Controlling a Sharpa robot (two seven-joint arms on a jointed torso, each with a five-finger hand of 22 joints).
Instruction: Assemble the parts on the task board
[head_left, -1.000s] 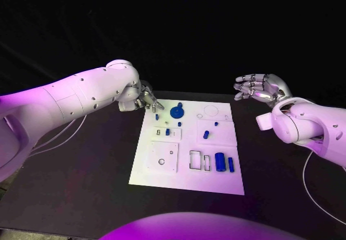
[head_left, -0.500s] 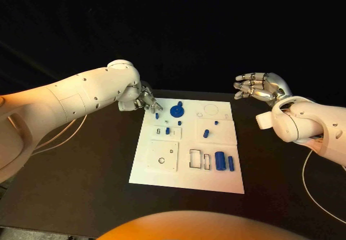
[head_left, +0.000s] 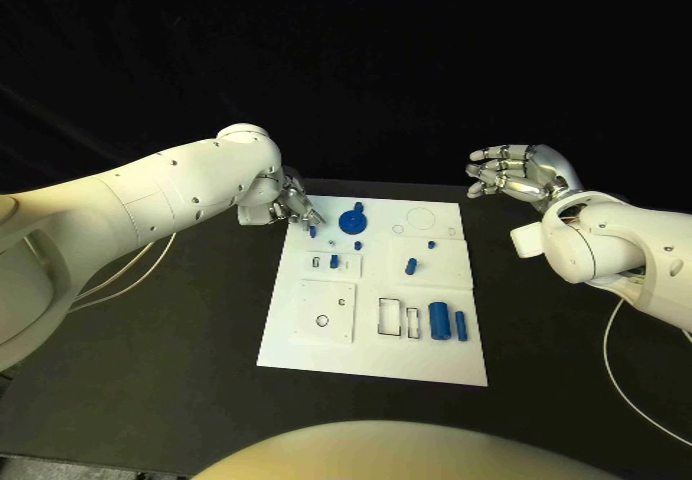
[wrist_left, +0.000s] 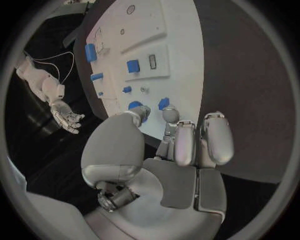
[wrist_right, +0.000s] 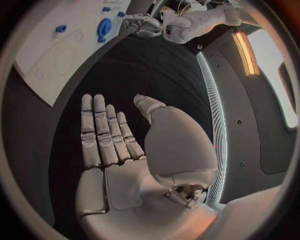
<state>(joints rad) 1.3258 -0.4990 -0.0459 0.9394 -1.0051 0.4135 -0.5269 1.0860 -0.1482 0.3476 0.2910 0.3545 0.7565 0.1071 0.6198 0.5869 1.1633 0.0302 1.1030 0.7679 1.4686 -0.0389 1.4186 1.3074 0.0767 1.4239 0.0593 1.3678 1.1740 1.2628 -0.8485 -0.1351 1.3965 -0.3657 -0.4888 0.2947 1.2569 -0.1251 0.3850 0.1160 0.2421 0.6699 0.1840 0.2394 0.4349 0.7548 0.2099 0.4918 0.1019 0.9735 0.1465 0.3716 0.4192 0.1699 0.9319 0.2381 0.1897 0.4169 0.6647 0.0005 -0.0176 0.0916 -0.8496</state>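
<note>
The white task board (head_left: 372, 352) lies in the middle of the black table. At its far end sit a round blue part (head_left: 355, 222) and a small blue peg (head_left: 313, 231). More small blue parts (head_left: 413, 267) stand mid-board, and two blue cylinders (head_left: 438, 322) lie near the front right. My left hand (head_left: 289, 205) hovers at the board's far left corner, its fingers (wrist_left: 212, 137) apart and pointing down close to the peg (wrist_left: 164, 103), holding nothing. My right hand (head_left: 522, 175) is raised beyond the far right corner, palm (wrist_right: 119, 165) open and empty.
Bare black table surrounds the board (wrist_left: 178, 45) on every side. A thin cable (head_left: 617, 350) trails along the table by my right arm. The right wrist view shows the board (wrist_right: 50, 55), the round part (wrist_right: 104, 27) and my left hand (wrist_right: 140, 22) far off.
</note>
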